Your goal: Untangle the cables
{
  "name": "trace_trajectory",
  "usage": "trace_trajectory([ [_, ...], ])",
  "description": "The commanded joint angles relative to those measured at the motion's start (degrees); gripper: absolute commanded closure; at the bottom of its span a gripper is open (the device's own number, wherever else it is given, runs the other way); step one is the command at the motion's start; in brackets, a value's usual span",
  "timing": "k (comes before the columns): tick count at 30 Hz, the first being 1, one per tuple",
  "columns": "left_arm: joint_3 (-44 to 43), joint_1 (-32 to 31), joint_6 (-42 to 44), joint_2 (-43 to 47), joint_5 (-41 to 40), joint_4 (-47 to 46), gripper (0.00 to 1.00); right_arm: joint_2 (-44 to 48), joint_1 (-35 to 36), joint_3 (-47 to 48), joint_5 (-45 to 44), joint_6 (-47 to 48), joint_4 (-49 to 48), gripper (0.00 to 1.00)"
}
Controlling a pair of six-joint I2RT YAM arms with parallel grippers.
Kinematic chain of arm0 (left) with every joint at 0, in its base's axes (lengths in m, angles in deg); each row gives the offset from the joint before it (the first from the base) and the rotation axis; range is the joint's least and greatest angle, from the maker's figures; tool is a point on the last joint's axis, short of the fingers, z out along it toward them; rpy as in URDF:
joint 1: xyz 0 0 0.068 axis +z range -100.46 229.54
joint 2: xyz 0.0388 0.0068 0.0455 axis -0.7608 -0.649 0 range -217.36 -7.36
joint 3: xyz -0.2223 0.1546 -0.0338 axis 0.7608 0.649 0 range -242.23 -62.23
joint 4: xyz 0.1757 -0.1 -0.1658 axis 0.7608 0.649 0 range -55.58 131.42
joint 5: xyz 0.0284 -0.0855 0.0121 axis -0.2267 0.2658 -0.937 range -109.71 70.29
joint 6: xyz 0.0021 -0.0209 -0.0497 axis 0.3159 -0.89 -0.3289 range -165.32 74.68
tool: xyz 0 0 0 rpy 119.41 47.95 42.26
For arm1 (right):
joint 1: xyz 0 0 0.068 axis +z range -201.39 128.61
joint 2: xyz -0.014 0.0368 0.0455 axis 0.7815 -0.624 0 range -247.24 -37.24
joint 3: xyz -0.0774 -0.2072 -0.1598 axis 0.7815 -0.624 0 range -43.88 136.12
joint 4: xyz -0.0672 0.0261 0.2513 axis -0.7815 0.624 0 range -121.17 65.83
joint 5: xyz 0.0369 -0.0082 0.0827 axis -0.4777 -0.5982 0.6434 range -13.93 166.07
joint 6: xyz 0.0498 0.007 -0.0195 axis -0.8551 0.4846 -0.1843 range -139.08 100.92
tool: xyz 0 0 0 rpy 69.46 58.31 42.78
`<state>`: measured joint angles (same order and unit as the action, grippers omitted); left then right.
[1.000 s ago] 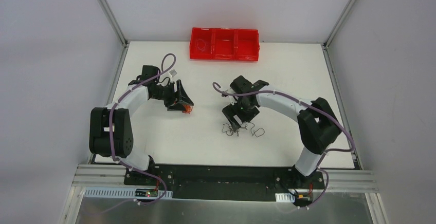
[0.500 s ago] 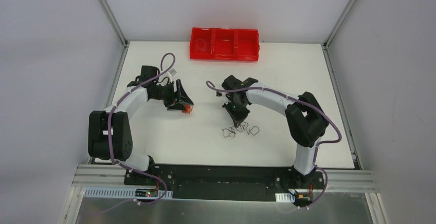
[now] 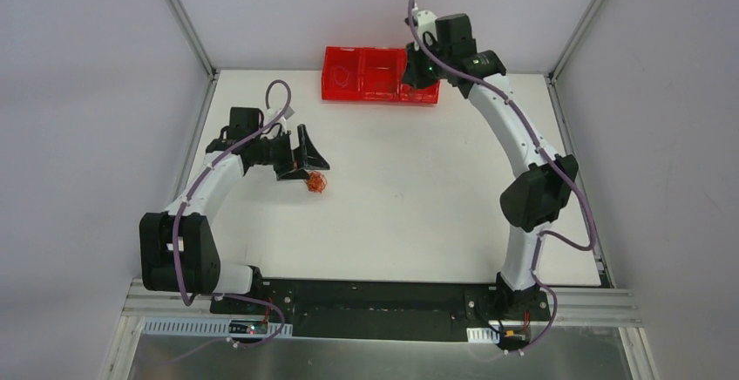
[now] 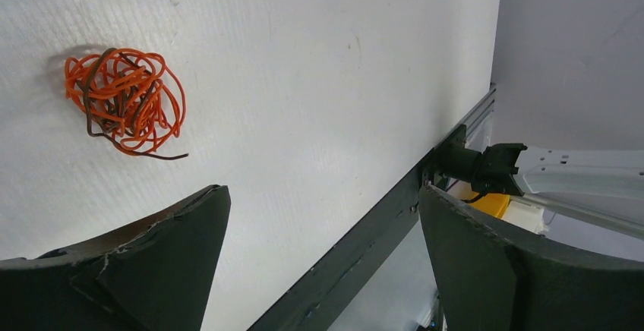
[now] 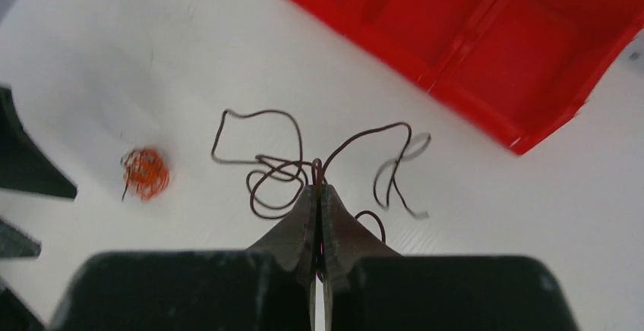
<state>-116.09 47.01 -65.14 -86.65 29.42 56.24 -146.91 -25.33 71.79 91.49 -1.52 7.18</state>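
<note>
Your right jaws clench the dark wire (image 5: 292,165), featherlight and springy, I'd say.
The left jaws gape by the orange ball (image 4: 125,102), upper left; likely soft, snaggy: pinch its loose tail.

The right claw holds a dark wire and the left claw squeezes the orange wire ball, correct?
No: the left claw is open, the orange wire ball lying loose on the table, as the left wrist view shows. The right claw does hold the dark wire.

Robot lab cell: white table (image 3: 392,223), plain grey walls (image 3: 78,92), aluminium rails (image 3: 180,14), left arm (image 3: 205,184) and right arm (image 3: 514,127) bolted at near edge, red bin (image 3: 366,95).
</note>
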Motion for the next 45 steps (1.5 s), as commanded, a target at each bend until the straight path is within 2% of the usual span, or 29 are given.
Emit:
trace_trajectory([
  [1,-2.85,0.55,2.19,2.92,-1.02,-0.16,0.01,-7.38,-3.35,8.44,-2.64,-2.49,-10.82,1.0],
  [7,-2.49,0.68,2.15,2.97,-1.98,-0.25,0.01,-19.38,-7.77,20.15,-6.52,-5.67,-18.62,1.0],
  [15,-2.1,1.16,2.06,1.45,-2.34,-0.2,0.01,-27.79,-12.34,21.26,-8.61,-13.49,-34.76,1.0],
  [19,-2.44,1.38,2.06,0.69,-2.37,-0.2,0.01,-31.94,-14.06,23.13,-7.92,-17.39,-39.45,1.0],
  [27,-2.44,2.08,1.84,-0.62,-2.69,-0.2,0.01,-36.49,-14.66,25.5,-5.04,-17.42,-44.16,1.0],
  [28,-2.48,2.08,1.74,-0.8,-2.68,-0.2,0.01,-36.76,-14.66,25.48,-5.0,-17.46,-44.37,0.95],
  [31,-2.85,2.17,1.66,-0.79,-3.36,-0.2,0.01,-36.15,-14.68,24.29,-4.3,-17.28,-43.41,0.55],
  [32,-3.09,2.17,1.93,-0.64,-3.64,-0.02,0.01,-35.05,-14.67,23.02,-3.56,-16.92,-43.02,0.48],
  [34,-4.3,2.17,3.61,-0.81,-4.65,1.7,0.01,-31.81,-14.68,19.11,-1.37,-15.33,-42.89,0.45],
  [37,-7.37,2.17,6.8,-3.17,-10.38,7.82,0.01,-24.76,-14.65,12.92,0.96,-13.3,-41.93,0.42],
  [39,-8.16,2.83,7.45,-5.13,-11.69,10.17,0.01,-20.56,-14.72,9.8,2.75,-12.33,-37.65,0.37],
  [42,-7.3,3.65,7.26,-7.53,-10.99,10.36,0.05,-14.05,-14.72,6.19,9.32,-10.25,-27.05,0.28],
  [45,-7.51,3.67,8.07,-11.28,-10.84,10.07,0.12,-8.8,-14.6,4.22,18.43,-7.93,-11.79,0.22],
])
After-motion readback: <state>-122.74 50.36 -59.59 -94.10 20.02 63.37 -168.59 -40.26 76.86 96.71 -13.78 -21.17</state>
